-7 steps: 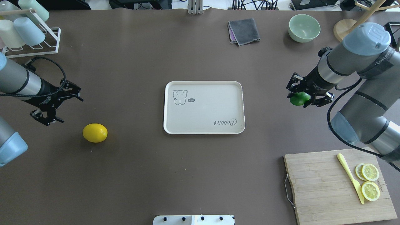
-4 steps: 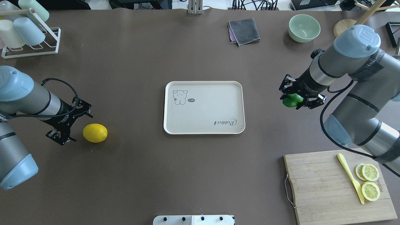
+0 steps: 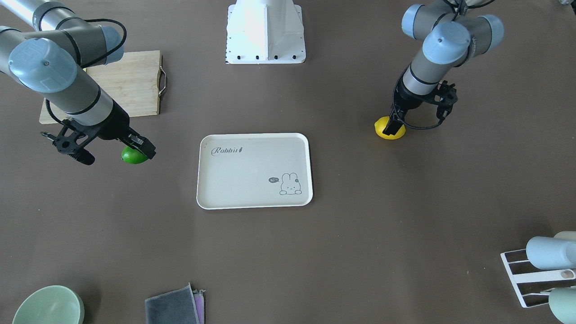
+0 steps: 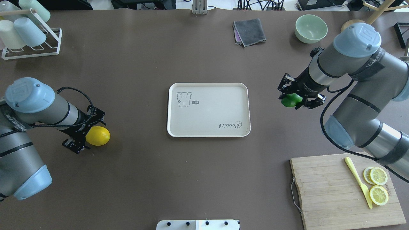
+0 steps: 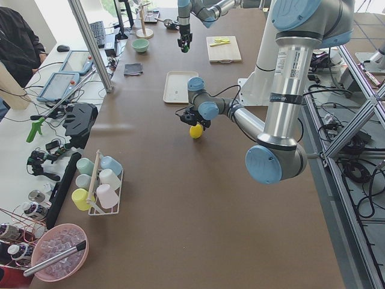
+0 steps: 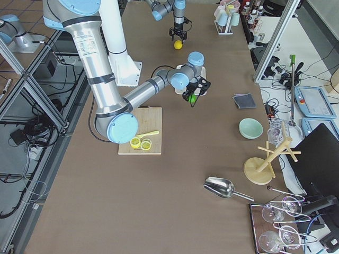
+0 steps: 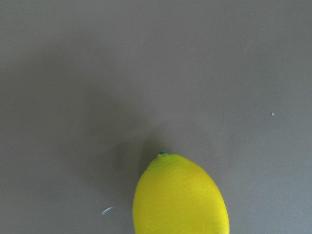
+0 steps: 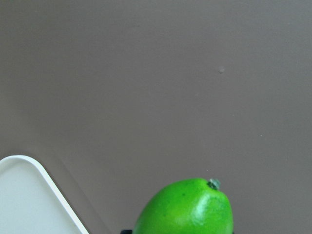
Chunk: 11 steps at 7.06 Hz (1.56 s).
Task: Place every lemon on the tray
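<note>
The yellow lemon (image 4: 99, 135) lies on the table left of the cream tray (image 4: 211, 110). My left gripper (image 4: 90, 134) is open, with its fingers at the lemon's left side. The left wrist view shows the yellow lemon (image 7: 180, 197) close below, with no fingers in view. My right gripper (image 4: 291, 99) is shut on the green lemon (image 4: 289, 101) and holds it above the table, just right of the tray. The right wrist view shows the green lemon (image 8: 187, 207) and a tray corner (image 8: 24, 195). The front view shows the yellow lemon (image 3: 388, 131) and the green lemon (image 3: 132, 156).
A wooden cutting board (image 4: 329, 191) with lemon slices (image 4: 378, 195) and a yellow knife (image 4: 358, 180) lies front right. A green bowl (image 4: 311, 28) and a grey cloth (image 4: 250, 31) sit at the back. A cup rack (image 4: 28, 38) stands back left.
My left arm has swung right and down to the yellow lemon, still open. My right gripper has carried the green lemon left, toward the tray.
</note>
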### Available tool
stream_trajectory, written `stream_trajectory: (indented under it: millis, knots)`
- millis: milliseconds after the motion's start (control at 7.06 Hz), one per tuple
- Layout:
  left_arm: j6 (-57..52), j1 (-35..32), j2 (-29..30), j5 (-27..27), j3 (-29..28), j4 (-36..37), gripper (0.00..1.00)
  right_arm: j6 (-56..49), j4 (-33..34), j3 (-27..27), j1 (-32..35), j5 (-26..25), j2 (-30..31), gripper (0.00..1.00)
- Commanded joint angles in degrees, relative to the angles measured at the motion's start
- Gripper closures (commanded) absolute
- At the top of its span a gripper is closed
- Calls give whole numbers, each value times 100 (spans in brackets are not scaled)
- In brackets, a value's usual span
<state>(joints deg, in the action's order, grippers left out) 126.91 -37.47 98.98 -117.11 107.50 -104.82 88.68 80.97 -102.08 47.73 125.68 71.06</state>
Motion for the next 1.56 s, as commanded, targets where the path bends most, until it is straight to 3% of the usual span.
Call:
stream_trajectory:
  millis: [0, 425, 567, 709, 992, 1276, 1417]
  knots:
    - [-17, 3, 7, 13, -228, -178, 2, 8, -2, -5, -10, -17, -31, 100]
    - [-17, 12, 25, 224, -502, -460, 2, 61, -2, -4, -71, -105, -101, 100]
    - [-9, 20, 60, 224, -502, -452, 24, 61, 7, 4, -71, -105, -101, 100]
    - [-9, 20, 95, 206, -485, -434, 95, 61, 7, -4, -80, -105, -101, 100]
    - [-9, 12, 191, 128, -293, -225, 100, 148, 33, 13, -141, -97, -249, 100]
    - [-9, 3, 1319, 109, -326, 1009, 100, 429, 68, 48, -229, -97, -548, 100]
    - [78, 29, 1639, 118, -353, 1112, 100, 604, 60, 66, -360, -166, -636, 100]
